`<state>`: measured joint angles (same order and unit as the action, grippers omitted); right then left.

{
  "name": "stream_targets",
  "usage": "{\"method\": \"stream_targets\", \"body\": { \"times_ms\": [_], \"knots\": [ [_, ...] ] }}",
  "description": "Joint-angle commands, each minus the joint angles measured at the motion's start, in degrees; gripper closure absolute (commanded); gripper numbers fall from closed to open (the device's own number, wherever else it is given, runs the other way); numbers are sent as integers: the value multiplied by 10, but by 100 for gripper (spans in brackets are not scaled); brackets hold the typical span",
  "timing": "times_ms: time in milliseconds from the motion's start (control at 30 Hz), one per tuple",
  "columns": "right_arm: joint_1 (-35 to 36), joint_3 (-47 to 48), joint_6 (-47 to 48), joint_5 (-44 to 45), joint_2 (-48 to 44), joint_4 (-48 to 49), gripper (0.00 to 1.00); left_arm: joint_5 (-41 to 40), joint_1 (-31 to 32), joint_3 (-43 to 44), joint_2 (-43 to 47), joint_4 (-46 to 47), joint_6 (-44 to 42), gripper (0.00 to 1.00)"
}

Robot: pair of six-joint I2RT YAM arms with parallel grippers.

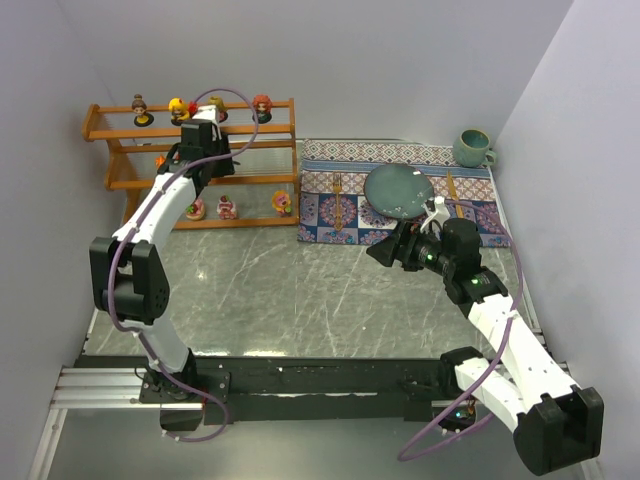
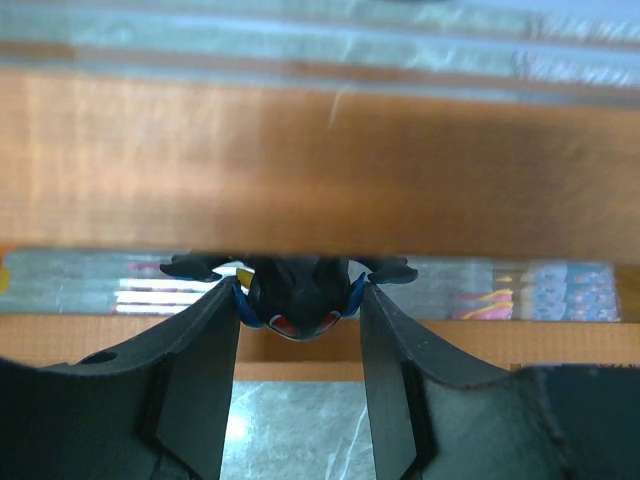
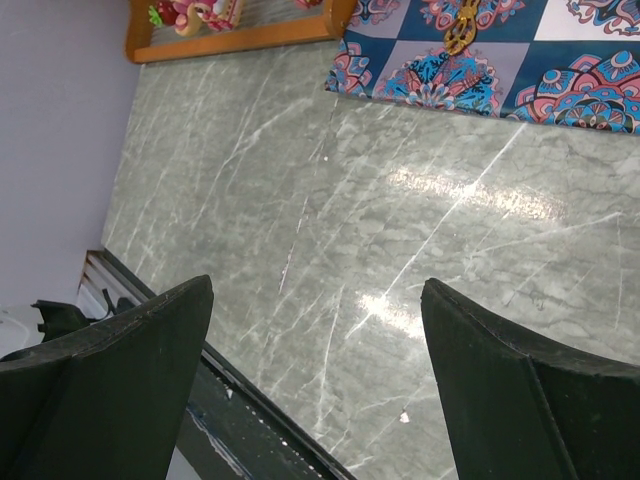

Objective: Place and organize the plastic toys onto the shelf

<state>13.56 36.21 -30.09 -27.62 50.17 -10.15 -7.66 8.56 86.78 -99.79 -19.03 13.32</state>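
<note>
While clenched on the dark-blue creature (image 2: 290, 308), the left claw (image 2: 298, 295) sits hard up against the shelf (image 1: 270, 103). Both fingers (image 2: 200, 370) press the toy's flanks just beneath a broad orange-brown slat that fills the wrist view.

Item in hand: one dark-blue creature with red and yellow markings, held level with the middle tier and not yet set down. Whether it touches a slat cannot be told.

Shelf, top tier: four big-headed dolls (image 1: 178, 108) in a row, upright and spaced along the rail.
Shelf, middle tier: one orange toy (image 1: 160, 160) near the left end, partly hidden behind the arm. The rest of this tier is masked.
Shelf, bottom tier: three pink and yellow round toys (image 1: 228, 208) side by side.

Right claw (image 3: 318, 290): released, fingers wide apart, nothing between them. It hangs over bare worktop (image 3: 330, 250) beside the placemat (image 1: 330, 205), well apart from the shelf.

Not part of the task: a plate (image 1: 398, 190) on the placemat and a teal mug (image 1: 472, 148) at its far corner.

Progress, as judged: eight toys are shelved and one is in the grip, with no loose toy visible on the worktop. What appears to be left is releasing this piece onto the middle tier, then perhaps evening out the spacing there. The task looks nearly complete.
</note>
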Motion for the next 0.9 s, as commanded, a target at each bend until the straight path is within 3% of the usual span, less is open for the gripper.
{"method": "stream_targets", "body": {
  "times_ms": [0, 467, 867],
  "knots": [
    [-4, 10, 11, 6, 2, 11, 8, 18, -2, 23, -6, 7, -10, 66],
    [-3, 8, 9, 3, 2, 14, 8, 12, -2, 8, 8, 9, -20, 34],
    [-3, 7, 6, 0, -2, 15, 8, 16, -2, 5, 23, 4, -10, 17]
  ]
}}
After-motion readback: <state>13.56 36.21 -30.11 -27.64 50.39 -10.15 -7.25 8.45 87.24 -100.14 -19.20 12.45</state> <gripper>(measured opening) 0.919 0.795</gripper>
